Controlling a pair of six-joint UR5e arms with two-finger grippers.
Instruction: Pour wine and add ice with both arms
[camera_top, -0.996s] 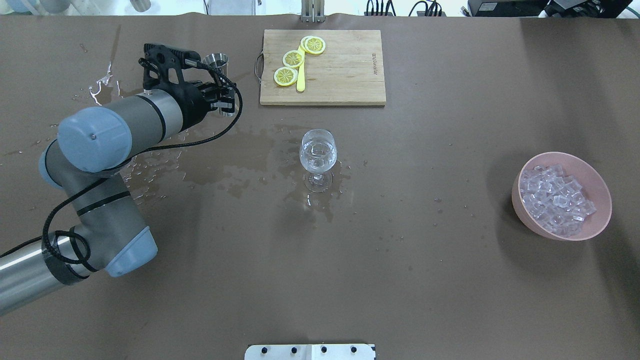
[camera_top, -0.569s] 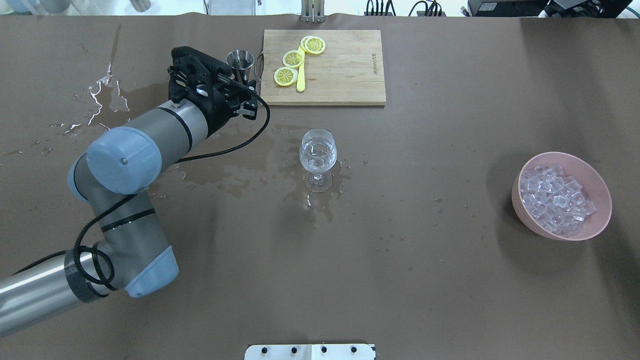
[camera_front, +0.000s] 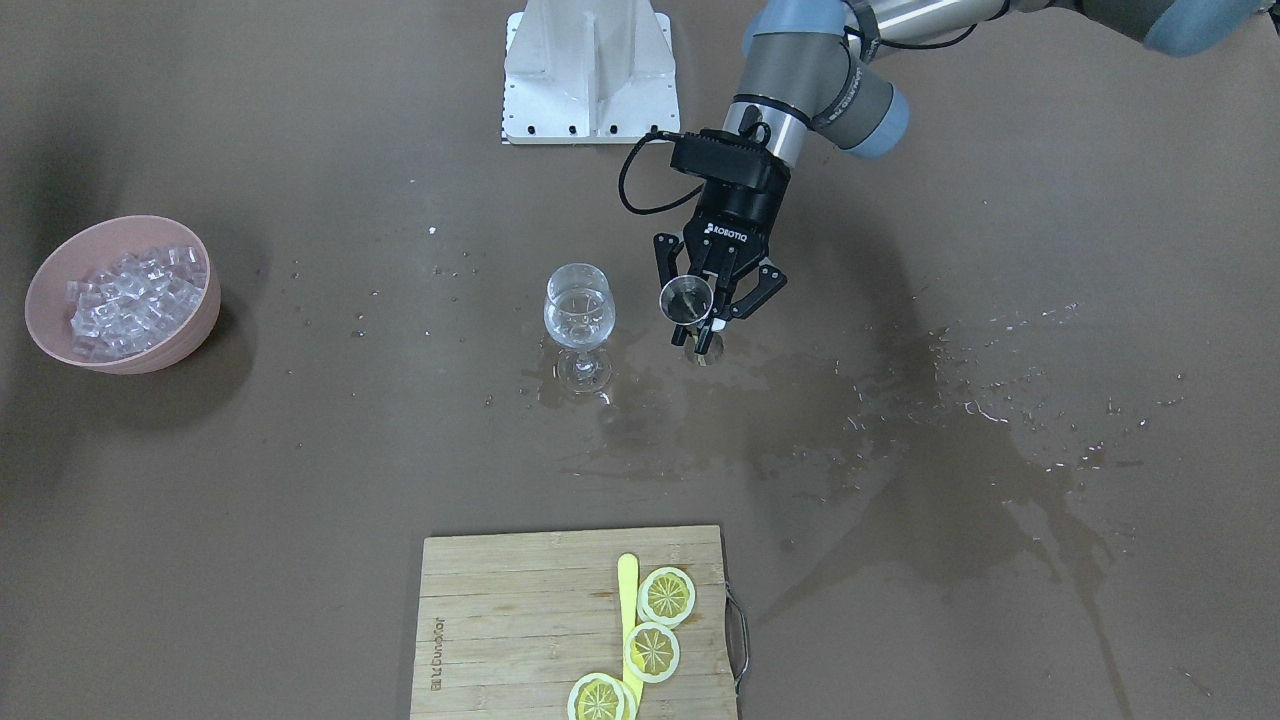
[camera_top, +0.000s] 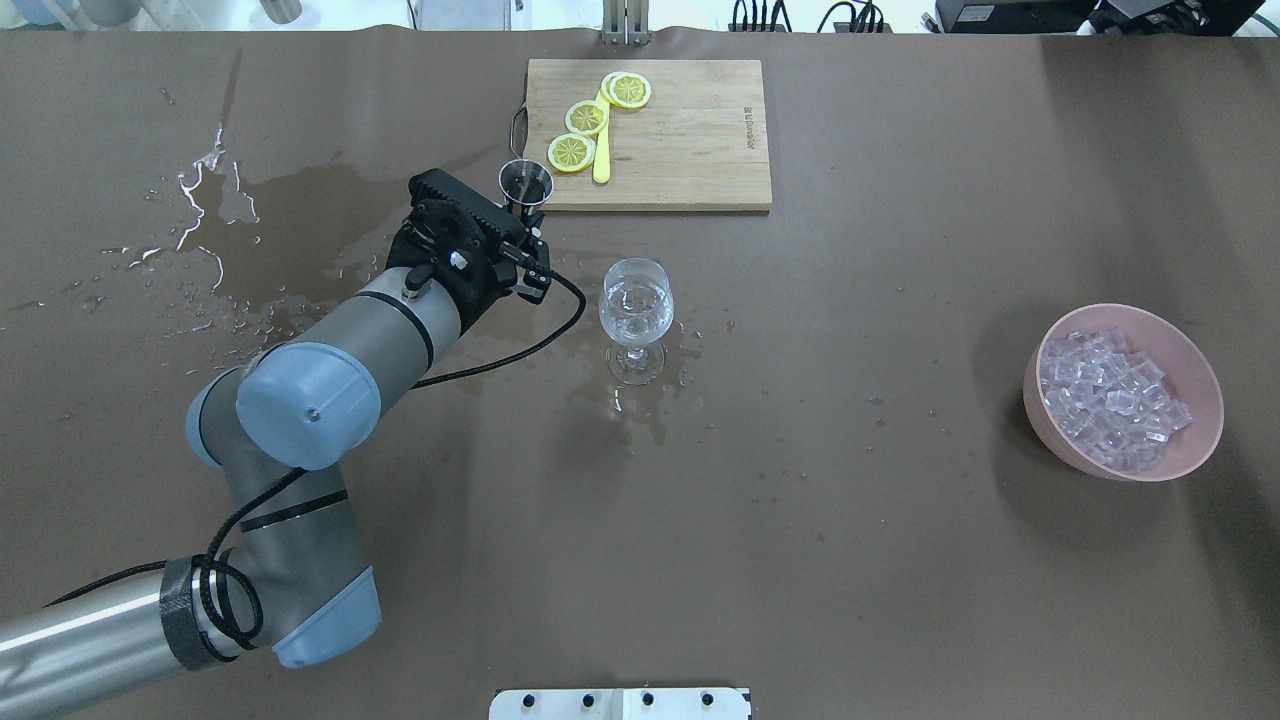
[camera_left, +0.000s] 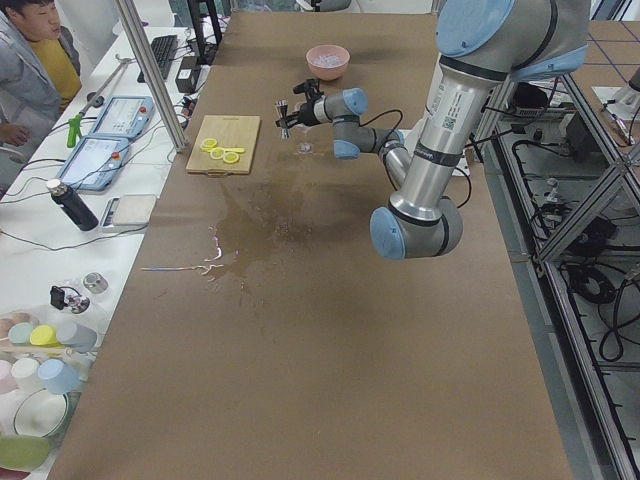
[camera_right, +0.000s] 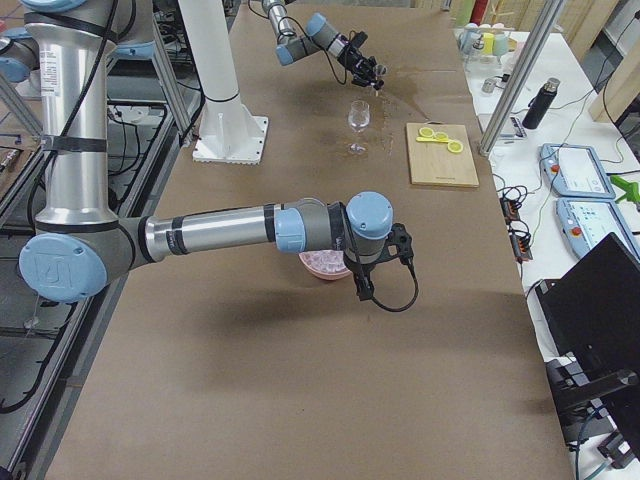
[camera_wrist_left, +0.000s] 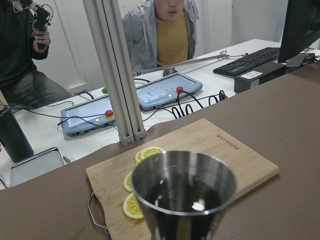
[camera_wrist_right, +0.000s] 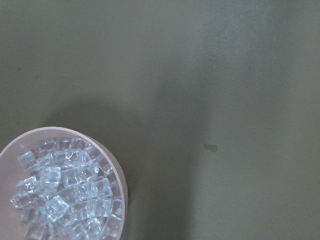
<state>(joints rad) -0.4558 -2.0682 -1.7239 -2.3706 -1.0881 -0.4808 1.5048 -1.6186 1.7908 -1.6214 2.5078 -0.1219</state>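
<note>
My left gripper (camera_top: 527, 218) is shut on the steel jigger (camera_top: 526, 184) and holds it upright above the table, just left of the wine glass (camera_top: 636, 305). In the front view the gripper (camera_front: 705, 322) and jigger (camera_front: 686, 298) hang right of the glass (camera_front: 579, 310). The left wrist view shows clear liquid inside the jigger (camera_wrist_left: 182, 192). The glass holds some clear contents. The ice (camera_top: 1110, 398) fills a pink bowl (camera_top: 1205, 405) at the right. My right gripper (camera_right: 372, 262) hovers over that bowl; it is wide open. Its wrist view shows the ice (camera_wrist_right: 65, 195) at lower left.
A wooden cutting board (camera_top: 690, 150) with lemon slices (camera_top: 572, 152) and a yellow utensil lies at the far side, close behind the jigger. Spilled liquid (camera_top: 300, 200) wets the table's left part and around the glass foot. The white base block (camera_front: 590, 70) stands at the robot's side.
My left arm has carried the jigger to the right and nearer to the robot, from the far left of the table to beside the wine glass. Glass and bowl have not moved.
</note>
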